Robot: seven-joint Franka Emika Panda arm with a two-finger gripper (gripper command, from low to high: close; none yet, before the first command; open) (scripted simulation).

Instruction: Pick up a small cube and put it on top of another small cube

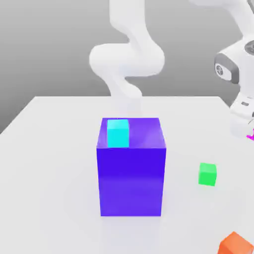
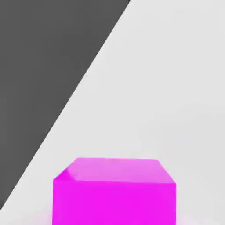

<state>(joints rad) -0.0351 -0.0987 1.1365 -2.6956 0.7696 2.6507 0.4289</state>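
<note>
The gripper [image 1: 246, 130] is at the exterior view's right edge, at about 3 o'clock from the blue block [image 1: 131, 173], and it hangs above the white table [image 1: 49, 163]. Its fingers are pressed together on the pink cube [image 2: 115, 193], which sits close under the hand camera in the hand view. In the exterior view only a thin magenta sliver of this cube shows below the white hand, at the picture's edge. The cube is lifted off the table, well apart from the block. A cyan cube [image 1: 118, 133] rests on top of the block, near its left front edge. A green cube [image 1: 208, 174] lies on the table at 4 o'clock from the block, and an orange block [image 1: 235, 244] lies at 5 o'clock.
</note>
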